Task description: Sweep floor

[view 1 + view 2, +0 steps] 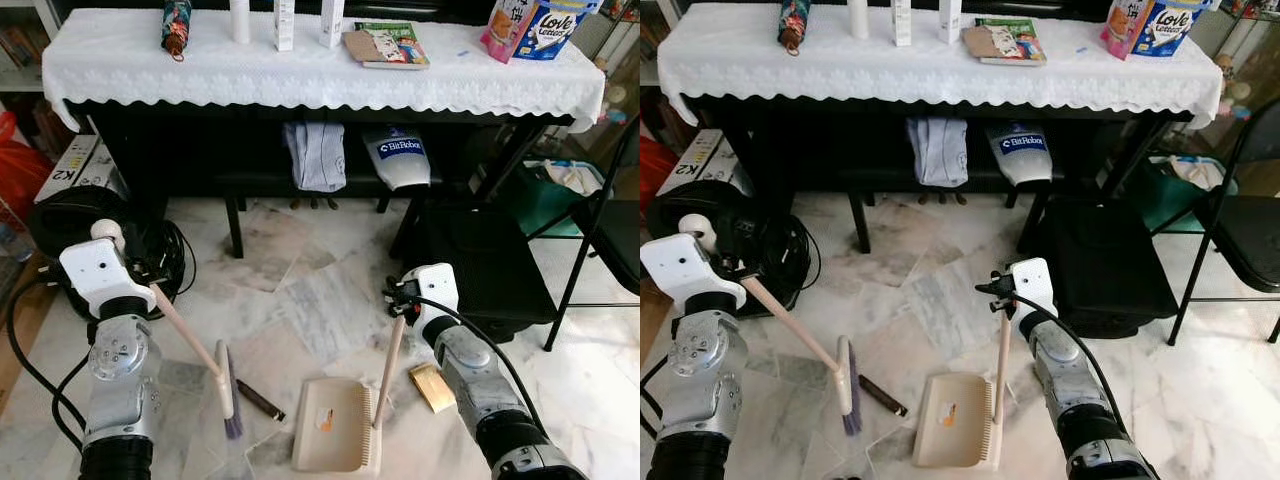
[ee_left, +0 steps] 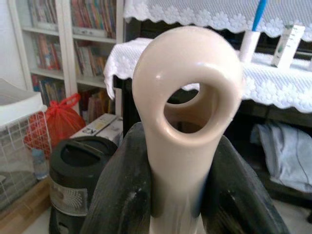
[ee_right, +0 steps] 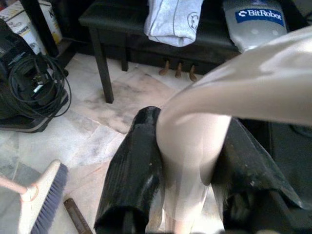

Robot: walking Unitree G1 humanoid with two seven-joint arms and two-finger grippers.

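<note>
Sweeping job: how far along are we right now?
Done: both tools are gripped. The left pincer is shut on the brush handle, and the right pincer is shut on the dustpan handle. In hand: the brush head sits on the floor beside a brown stick, a short way from the dustpan. Left: the stick and a tan packet still lie outside the pan.

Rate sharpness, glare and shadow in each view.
Eye views: sharp and evenly lit, deep shadow under the table, dim corners. Left wrist view: glare on the brush handle; the fingers gripping it are soft, the background clear. Right wrist view: dustpan handle blurred and washed out, floor sharper.
</note>
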